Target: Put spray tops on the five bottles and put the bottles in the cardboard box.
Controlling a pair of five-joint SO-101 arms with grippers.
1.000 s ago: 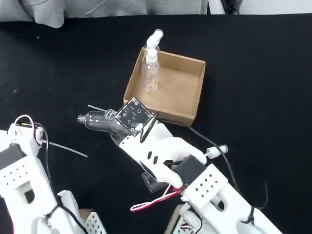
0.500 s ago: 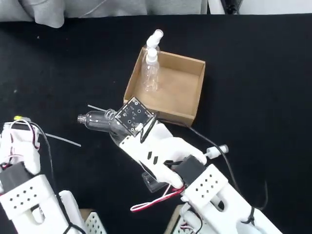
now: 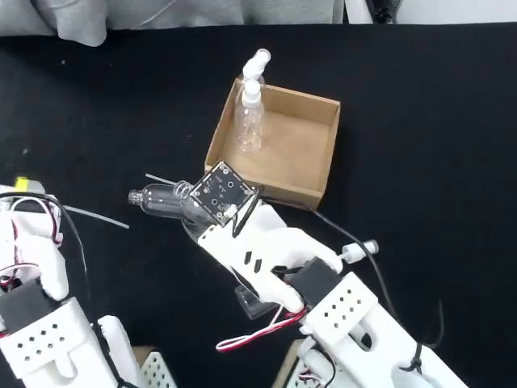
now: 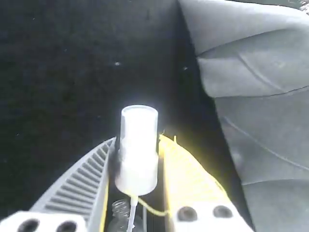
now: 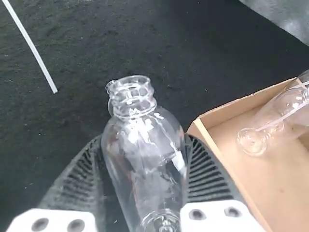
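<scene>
My right gripper (image 3: 191,212) is shut on a clear, uncapped bottle (image 3: 157,200) that is held up off the table, its open neck pointing up. In the right wrist view the bottle (image 5: 145,164) sits between the black fingers (image 5: 203,169), next to the box's corner (image 5: 251,164). My left gripper (image 3: 22,192), at the table's left edge, is shut on a white spray top (image 4: 138,145), whose thin tube (image 3: 97,217) trails toward the bottle without touching it. Two bottles with spray tops stand in the box's far left corner.
A loose spray top (image 3: 359,249) lies on the black cloth to the right of the right arm. Grey fabric (image 4: 251,72) lies bunched at the table's far edge. Cables (image 3: 380,275) run along the right arm.
The left arm has drawn back to the left with the spray top, and its tube tip has swung toward the bottle's neck. The right arm and bottle have stayed put.
</scene>
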